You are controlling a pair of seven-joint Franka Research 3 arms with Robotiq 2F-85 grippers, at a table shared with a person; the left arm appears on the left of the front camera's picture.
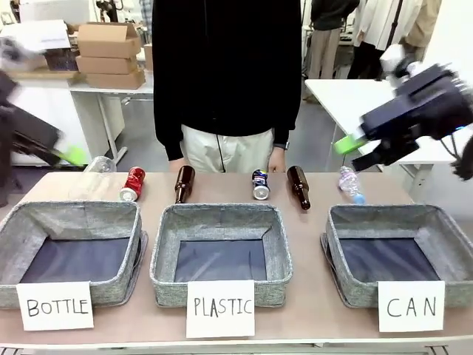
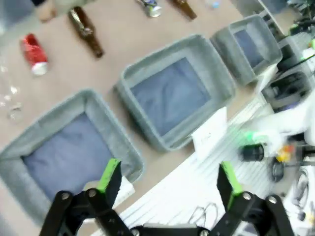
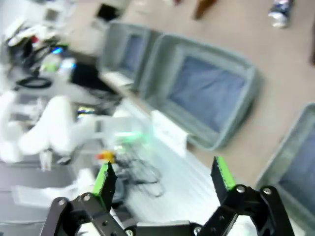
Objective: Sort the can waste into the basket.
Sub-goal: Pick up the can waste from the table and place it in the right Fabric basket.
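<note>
On table (image 1: 222, 189), red can (image 1: 133, 183), blue can (image 1: 260, 185), end-on

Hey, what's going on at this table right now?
Sorting hasn't started. The left claw and the right claw both hang open above the table, holding nothing. The red can and the blue and silver can lie along the far edge among bottles. The CAN basket is empty. A person stands at the far side.

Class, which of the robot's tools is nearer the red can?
Left. The left tool hangs raised, a little to the left of the red can; the right tool hangs raised far to its right.
</note>
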